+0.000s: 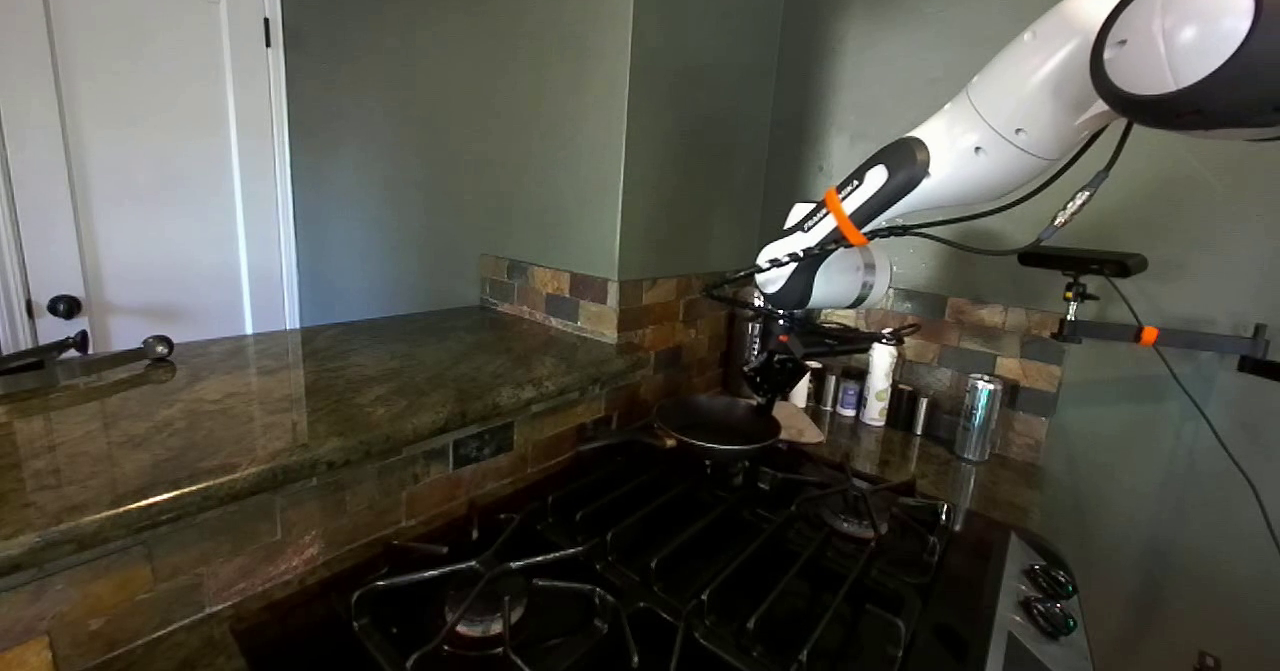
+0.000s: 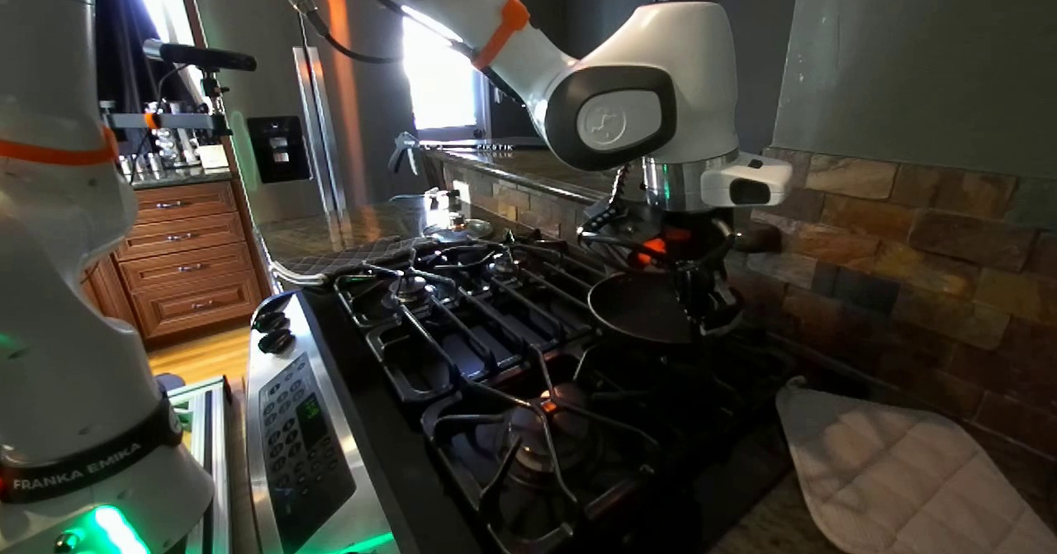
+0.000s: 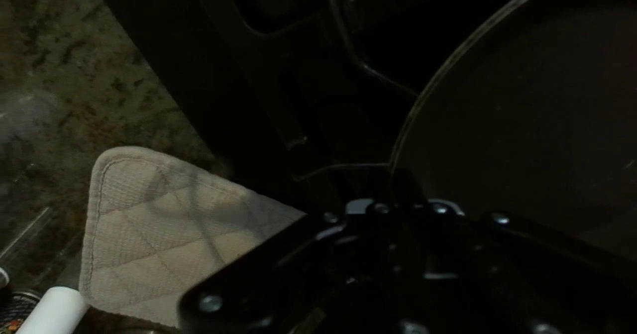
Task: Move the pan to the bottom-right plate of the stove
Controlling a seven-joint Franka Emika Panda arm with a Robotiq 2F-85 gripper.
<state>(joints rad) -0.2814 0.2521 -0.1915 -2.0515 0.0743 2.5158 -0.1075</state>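
The pan (image 1: 712,419) has a dark inside and thin shiny rim; it is at the back burner in the corner, its handle (image 1: 622,440) pointing along the tiled wall. It also shows in an exterior view (image 2: 632,306) and the wrist view (image 3: 527,110). My gripper (image 1: 768,403) points down at the rim, one finger inside and one outside, closed on it (image 3: 394,188); the fingertips (image 2: 702,324) are dark and partly hidden. I cannot tell whether the pan touches the grate. The bottom-right burner, on the control panel side (image 1: 852,513), is uncovered in both exterior views (image 2: 545,434).
A quilted pot holder (image 2: 908,471) lies on the counter beside the stove. Steel canisters (image 1: 978,419) and a white bottle (image 1: 880,383) stand behind it. A tiled wall (image 2: 925,290) and raised granite ledge (image 1: 350,391) border the stove's back. Cast-iron grates (image 2: 471,335) cover the stovetop.
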